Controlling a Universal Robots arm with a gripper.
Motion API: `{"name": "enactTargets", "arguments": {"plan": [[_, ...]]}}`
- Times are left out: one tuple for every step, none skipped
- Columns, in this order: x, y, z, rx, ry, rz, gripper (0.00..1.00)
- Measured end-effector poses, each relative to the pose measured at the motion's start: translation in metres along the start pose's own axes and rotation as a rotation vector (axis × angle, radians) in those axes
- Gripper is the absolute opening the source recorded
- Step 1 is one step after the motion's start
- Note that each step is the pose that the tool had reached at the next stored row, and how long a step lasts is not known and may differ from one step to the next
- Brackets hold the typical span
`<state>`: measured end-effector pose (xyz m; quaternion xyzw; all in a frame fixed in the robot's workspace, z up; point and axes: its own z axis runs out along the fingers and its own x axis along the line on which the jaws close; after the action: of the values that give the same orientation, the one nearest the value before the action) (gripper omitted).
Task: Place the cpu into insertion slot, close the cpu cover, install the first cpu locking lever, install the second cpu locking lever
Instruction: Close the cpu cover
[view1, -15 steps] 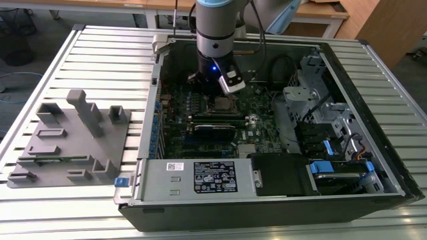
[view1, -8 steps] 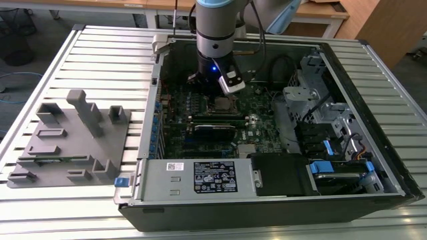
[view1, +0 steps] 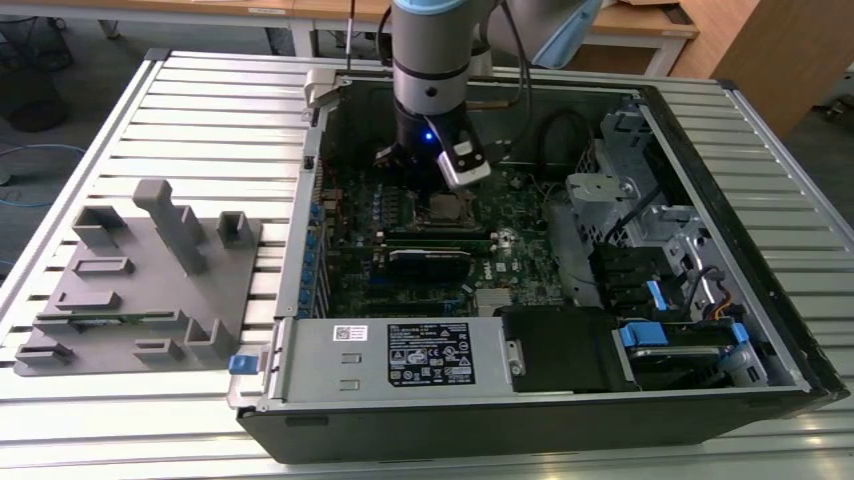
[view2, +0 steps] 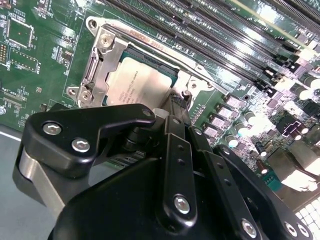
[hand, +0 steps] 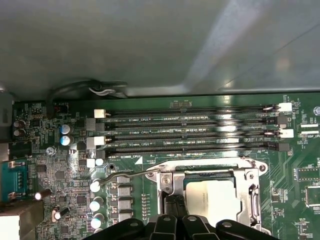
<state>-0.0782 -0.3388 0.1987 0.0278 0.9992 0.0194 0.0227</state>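
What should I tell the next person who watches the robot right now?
The gripper sits low at the edge of the insertion slot; it is shut, holding nothing.
The cpu lies in the slot, with the cpu cover down over it.
Done: cpu placed, cover closed.
Left: the locking levers; one lever juts out sideways, apparently unlatched.

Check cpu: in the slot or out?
In. The cpu lies flat in the insertion slot, silver top showing through the cpu cover.
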Motion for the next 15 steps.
{"name": "enactTargets", "arguments": {"plan": [[-0.0001, 0.0001, -0.0011, 0.0001, 0.0, 0.0, 0.1], [0.0, -0.0001, -0.0028, 0.0016, 0.0009, 0.0, 0.1], [0.0, -0.0001, -0.0041, 0.0016, 0.0009, 0.0, 0.1], [-0.0001, 0.0, -0.0054, 0.0016, 0.001, 0.0, 0.1], [-0.0002, 0.0, -0.007, 0.0018, 0.0011, 0.0, 0.1], [-0.0002, 0.0001, -0.0089, 0.0018, 0.0011, 0.0, 0.1], [-0.0003, 0.0001, -0.0109, 0.0018, 0.0011, 0.0, 0.1], [-0.0004, 0.0002, -0.013, 0.0019, 0.0012, 0.0, 0.1], [-0.0005, 0.0003, -0.0154, 0.0019, 0.0012, 0.0, 0.1], [-0.0006, 0.0004, -0.0178, 0.0018, 0.0012, 0.0, 0.1], [-0.0007, 0.0005, -0.0202, 0.0018, 0.0012, 0.0, 0.1], [-0.0008, 0.0006, -0.0227, 0.0019, 0.0012, 0.0, 0.1], [-0.0009, 0.0007, -0.0251, 0.0018, 0.0011, 0.0, 0.1], [-0.001, 0.0008, -0.0268, 0.0018, 0.0011, 0.0, 0.1], [-0.0011, 0.0008, -0.0279, 0.002, 0.0013, 0.0, 0.1]]}}
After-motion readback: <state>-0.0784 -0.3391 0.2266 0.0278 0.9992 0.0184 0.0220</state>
